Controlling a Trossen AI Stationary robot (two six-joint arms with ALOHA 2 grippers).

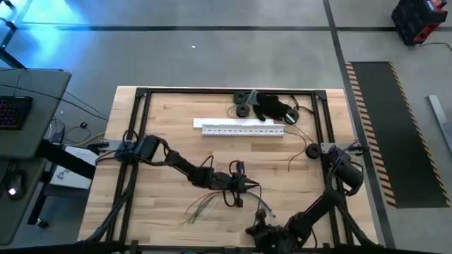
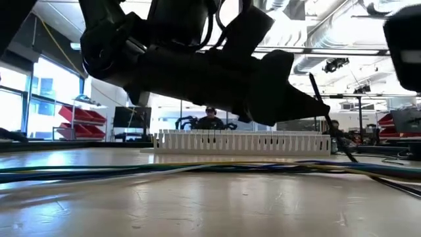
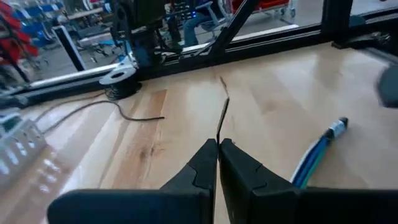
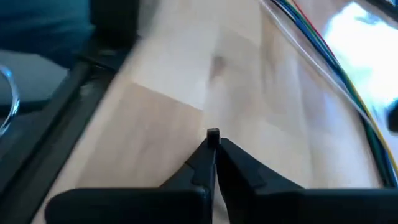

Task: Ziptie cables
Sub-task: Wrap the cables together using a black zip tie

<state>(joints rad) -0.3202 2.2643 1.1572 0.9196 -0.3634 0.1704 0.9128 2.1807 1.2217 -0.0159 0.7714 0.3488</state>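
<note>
Over the wooden desk [image 1: 169,141], seen from above, we find the left pincer [image 1: 248,188] reaching toward the middle, just beside the cables [image 1: 205,204], which lie fanned out on the near half of the desk as thin loose strands. The right pincer [image 1: 256,228] sits low at the near edge, close to the other end of that bundle. A white slotted cable duct [image 1: 244,127] lies across the far half, with black reels [image 1: 242,99] beyond it near the frame.

From desk height we see something the overhead picture does not show: the cables [image 2: 197,169] run flat across the surface as blue, yellow and pale strands, with the duct [image 2: 243,142] standing behind them, a dark arm hanging overhead and a thin dark stick [image 2: 332,118] slanting down to the desk.

The left wrist view shows the left pincer [image 3: 218,147] closed, its tips pressed together on a thin dark zip tie [image 3: 222,115] that stands out ahead of them; a blue-and-white bundle [image 3: 317,155] lies beside it. The right wrist view shows the right pincer [image 4: 212,144] closed too, pinching a small dark square piece [image 4: 212,134], with coloured cables [image 4: 336,68] running past on the wood.
</note>
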